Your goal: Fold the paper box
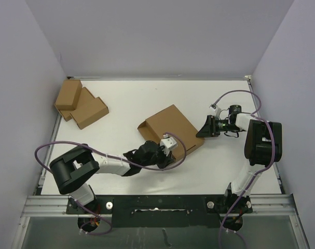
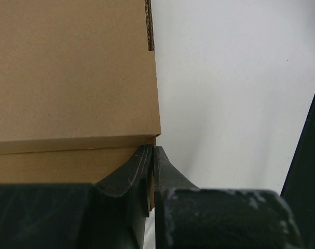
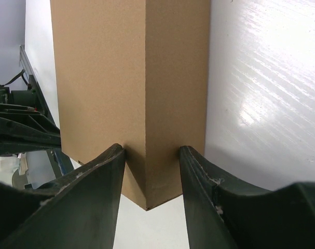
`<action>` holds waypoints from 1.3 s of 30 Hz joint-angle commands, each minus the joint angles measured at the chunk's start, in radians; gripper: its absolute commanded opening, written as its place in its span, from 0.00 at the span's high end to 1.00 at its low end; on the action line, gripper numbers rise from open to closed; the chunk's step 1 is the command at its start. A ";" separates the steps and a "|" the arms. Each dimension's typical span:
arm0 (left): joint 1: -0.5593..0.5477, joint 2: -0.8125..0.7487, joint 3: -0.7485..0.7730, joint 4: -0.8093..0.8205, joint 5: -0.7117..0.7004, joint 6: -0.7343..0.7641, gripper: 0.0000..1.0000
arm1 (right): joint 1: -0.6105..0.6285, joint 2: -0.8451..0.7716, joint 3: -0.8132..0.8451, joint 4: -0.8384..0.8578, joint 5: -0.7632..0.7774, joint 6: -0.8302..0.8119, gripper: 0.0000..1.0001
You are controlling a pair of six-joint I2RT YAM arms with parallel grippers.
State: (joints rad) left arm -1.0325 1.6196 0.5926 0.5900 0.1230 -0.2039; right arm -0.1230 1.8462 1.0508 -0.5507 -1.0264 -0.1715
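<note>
The paper box (image 1: 170,126) is a shallow brown cardboard box lying near the table's middle. My left gripper (image 1: 167,154) is at its near edge. In the left wrist view this gripper (image 2: 153,149) is shut, its fingertips meeting right at a lower corner of the box (image 2: 74,72), with nothing clearly held. My right gripper (image 1: 203,128) is at the box's right corner. In the right wrist view its jaws (image 3: 152,150) straddle that corner of the box (image 3: 126,78), one finger on each face, both touching the cardboard.
Three smaller brown cardboard boxes (image 1: 69,94) (image 1: 91,110) lie at the back left by the wall. Grey walls close in the table on three sides. A purple cable (image 1: 48,148) loops by the left arm, and another loops by the right arm (image 1: 261,140).
</note>
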 commanded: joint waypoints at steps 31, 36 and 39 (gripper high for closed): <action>0.079 -0.526 -0.113 -0.370 -0.157 -0.596 0.19 | 0.006 0.025 0.025 0.017 0.076 -0.033 0.56; 0.044 -0.632 -0.258 -0.317 -0.291 -0.916 0.19 | 0.008 0.025 0.025 0.016 0.077 -0.034 0.56; -0.044 -0.608 -0.323 -0.214 -0.408 -1.053 0.16 | 0.011 0.027 0.025 0.017 0.078 -0.034 0.56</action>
State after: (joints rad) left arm -0.9947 1.0100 0.3180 0.2234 -0.1223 -0.9733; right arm -0.1226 1.8462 1.0565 -0.5522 -1.0206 -0.1749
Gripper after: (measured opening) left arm 0.820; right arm 0.445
